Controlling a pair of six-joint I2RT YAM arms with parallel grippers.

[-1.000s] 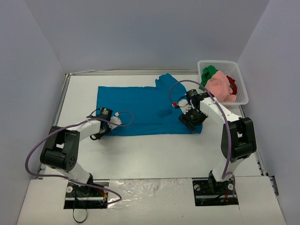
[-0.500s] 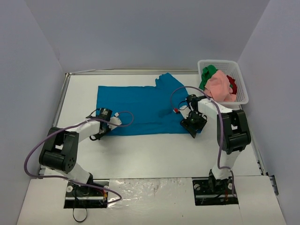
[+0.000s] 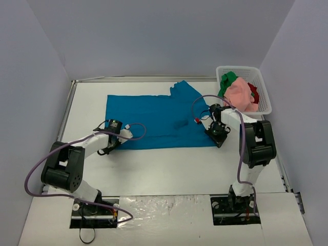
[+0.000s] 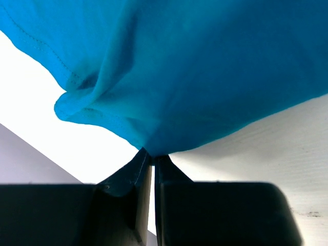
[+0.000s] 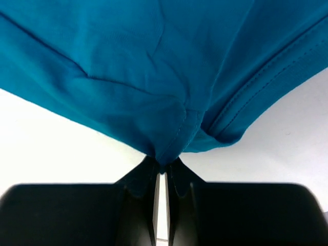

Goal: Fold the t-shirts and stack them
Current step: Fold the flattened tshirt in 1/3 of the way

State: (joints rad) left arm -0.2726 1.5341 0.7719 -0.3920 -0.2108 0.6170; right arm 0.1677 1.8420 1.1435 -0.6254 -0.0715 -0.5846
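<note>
A teal-blue t-shirt [image 3: 154,117] lies spread flat across the middle of the white table. My left gripper [image 3: 109,146] is shut on its near left corner, and the cloth [image 4: 195,77] bunches right above the closed fingertips in the left wrist view. My right gripper [image 3: 217,137] is shut on the near right corner; in the right wrist view a pinch of hemmed cloth [image 5: 174,123] sits between its tips. The pink [image 3: 240,95], green [image 3: 227,80] and red [image 3: 253,90] t-shirts are heaped in the basket.
A white plastic mesh basket [image 3: 265,105] stands at the back right of the table, close to my right arm. Purple cables loop off both arms. A raised metal rim [image 3: 66,113] runs along the table's left side, and grey walls enclose the space.
My right gripper slid right to the shirt's near right corner and closed on it. The left gripper kept its hold on the left corner.
</note>
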